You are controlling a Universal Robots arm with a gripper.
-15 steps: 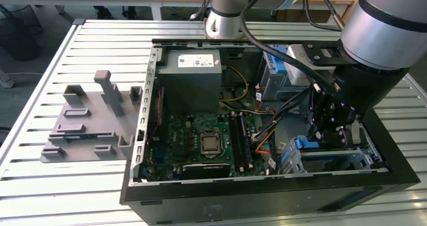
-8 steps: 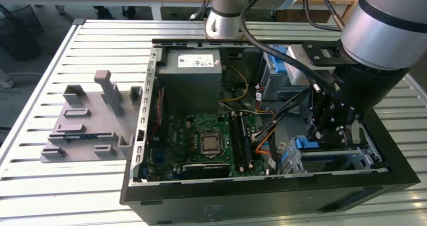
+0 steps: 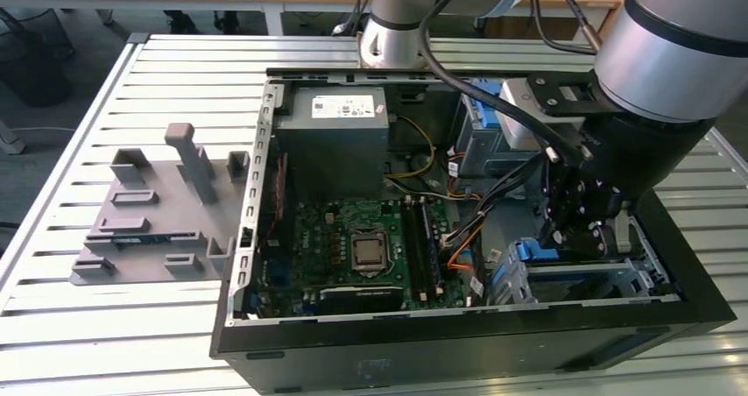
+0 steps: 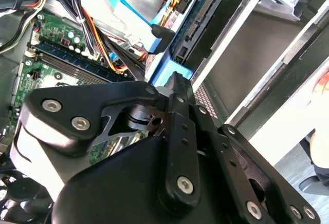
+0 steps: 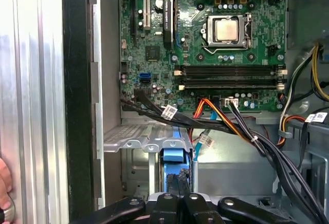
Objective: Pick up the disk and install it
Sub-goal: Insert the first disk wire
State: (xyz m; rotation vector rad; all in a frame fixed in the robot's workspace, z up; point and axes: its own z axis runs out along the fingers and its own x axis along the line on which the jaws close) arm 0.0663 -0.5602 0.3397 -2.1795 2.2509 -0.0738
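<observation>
- Well, the gripper (image 3: 559, 241) is down inside the open computer case (image 3: 468, 348), at its near corner on the exterior view's right. Its fingers (image 5: 172, 185) are pressed together, with nothing between them that I can see.
- Right at the fingertips is the disk (image 5: 177, 156), shown by its blue edge frame. From the exterior view it (image 3: 535, 252) sits at the mouth of the silver drive cage (image 3: 640, 278). I cannot tell whether the tips are touching it.
- Black, orange and yellow cables (image 5: 221, 121) run across the case just above the cage.
- Further left in the case lies the green motherboard (image 3: 363, 238), with the grey power supply box (image 3: 339, 137) at its far end.
- Outside the case, right beside it on the exterior view's left, a grey moulded fixture (image 3: 152, 216) rests on the slatted metal table (image 3: 70, 313).
</observation>
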